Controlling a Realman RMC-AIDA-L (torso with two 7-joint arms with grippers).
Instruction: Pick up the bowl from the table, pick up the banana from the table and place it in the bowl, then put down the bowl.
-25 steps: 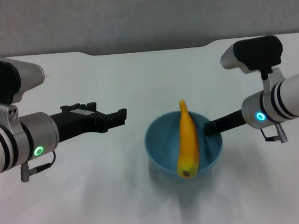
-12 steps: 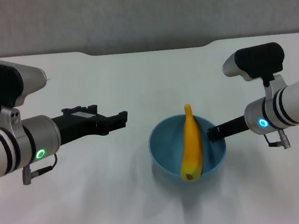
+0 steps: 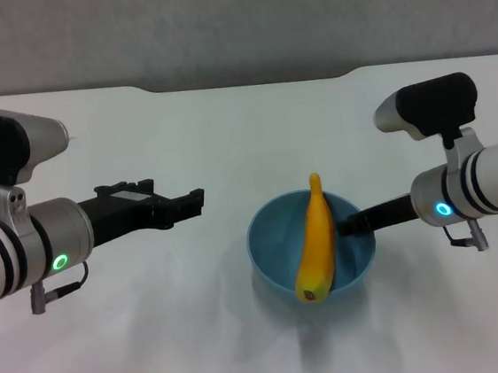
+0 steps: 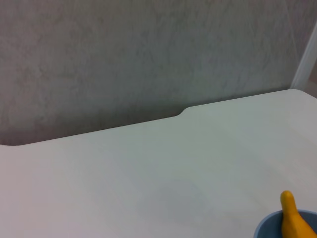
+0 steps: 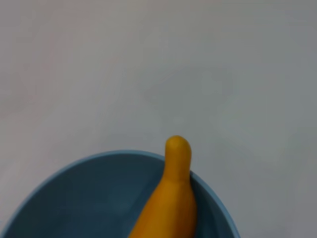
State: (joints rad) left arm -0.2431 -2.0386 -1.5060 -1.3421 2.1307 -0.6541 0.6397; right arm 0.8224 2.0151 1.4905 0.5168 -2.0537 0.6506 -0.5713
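Bowl: the light-blue bowl sits right of centre on the near half of the white table, with its shadow close under it; whether it rests on the tabletop or hangs just above it cannot be told.
Banana: the banana lies in the bowl, running near to far; its dark tip overhangs the near rim and its stem rises past the far rim, which also shows in the right wrist view.
Right gripper: the right gripper reaches in from the right and is opening at the bowl's right rim, touching it just beside the banana.
Left gripper: the left gripper hovers left of the bowl, well apart from it, its fingers spread and holding nothing.
Edges: the far table edge has a shallow notch against the grey wall; the left wrist view shows the same stepped edge.
Open room: bare tabletop lies between the left gripper and the bowl, and from the bowl's far rim to the notched edge.
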